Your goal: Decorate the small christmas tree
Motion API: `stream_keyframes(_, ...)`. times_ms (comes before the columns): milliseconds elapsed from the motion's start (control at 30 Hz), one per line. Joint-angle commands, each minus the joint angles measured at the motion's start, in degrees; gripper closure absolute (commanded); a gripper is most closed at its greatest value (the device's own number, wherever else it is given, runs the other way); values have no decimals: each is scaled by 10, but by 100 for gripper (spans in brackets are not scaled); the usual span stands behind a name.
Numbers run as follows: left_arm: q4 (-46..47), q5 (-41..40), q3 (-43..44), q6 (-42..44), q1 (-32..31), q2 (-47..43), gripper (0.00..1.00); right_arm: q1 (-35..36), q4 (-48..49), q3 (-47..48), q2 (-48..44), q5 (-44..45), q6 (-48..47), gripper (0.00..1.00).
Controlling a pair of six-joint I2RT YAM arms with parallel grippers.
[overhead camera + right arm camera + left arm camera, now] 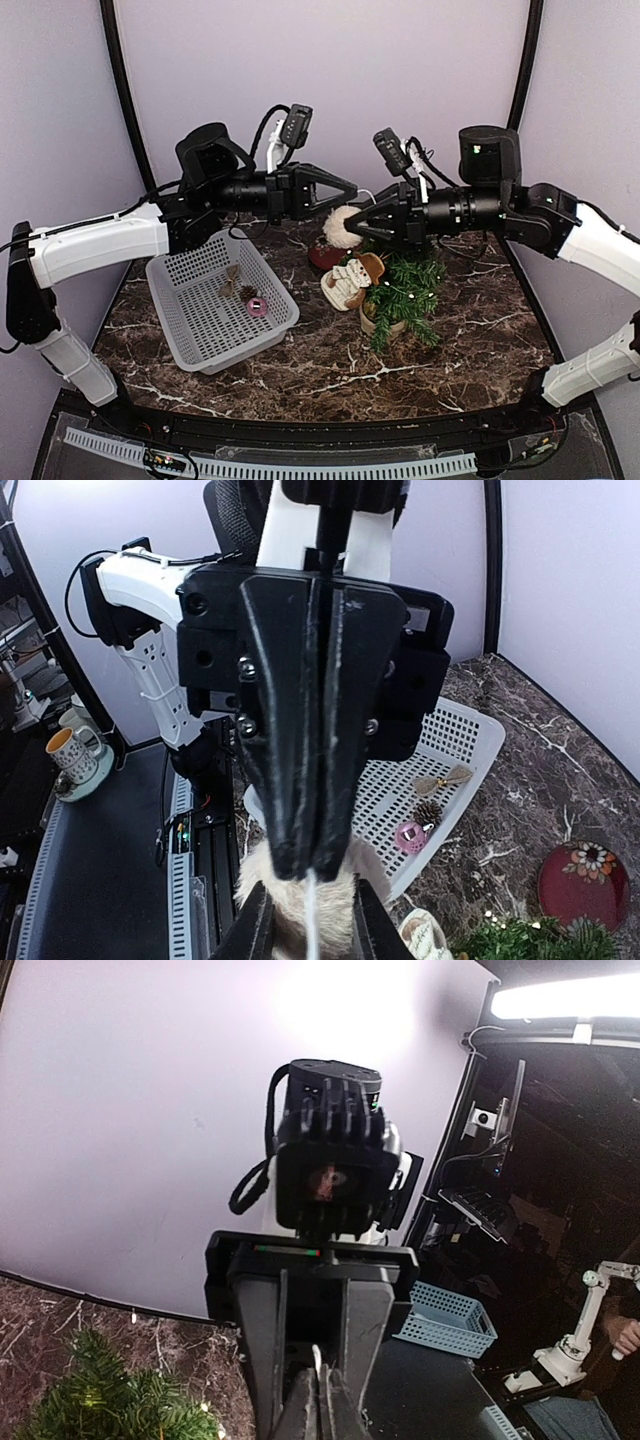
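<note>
Overhead, two black grippers meet nose to nose above a dark, marble-look table [470, 340] veined in white. At left sits a white plastic mesh basket [195, 325], rectangular with rounded corners. It holds a tan bow [232, 281], a scaly brown cone [247, 293] and a round pink bauble [257, 307].

Above the basket's far corner, the left gripper [350, 189] has its tapered fingers pressed together on a thin white thread [312, 905]. The thread arches over a fluffy cream pompom [338, 228] to between the right gripper's fingers. The right gripper [352, 222] clasps the pompom, with a finger sunk into the fur on either side.

Beneath the pompom lies a glossy red round plate [323, 258], partly hidden. Just beside the plate is a soft white snowman [348, 282] in a brown hat, which touches the tree's lower branches.

The tree [405, 288] stands right of centre under the right arm. It is upright in a small round beige pot [385, 323], and its bristly dark green needles are flecked with tiny pale dots. The pompom hangs just above and to the left of the tree's top, though it is unclear whether they touch.
</note>
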Motion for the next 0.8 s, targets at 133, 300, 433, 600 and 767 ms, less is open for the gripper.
stream_keyframes(133, 12, -76, -70, 20, -2, -77, 94, 4, -15, -20, -58, 12, -37, 95)
stream_keyframes(300, 27, -84, -101, 20, -3, -94, 94, 3, -35, -29, -76, 26, -43, 98)
stream_keyframes(433, 33, -84, -109, 15, -2, -92, 94, 1, -50, -34, -84, 33, -43, 99)
stream_keyframes(600, 37, -105, -110, 8, -2, -85, 86, -9, -58, -48, -103, 51, -30, 100)
stream_keyframes(767, 26, -98, -84, -2, -1, -53, 72, -31, -39, -73, -125, 46, 2, 100)
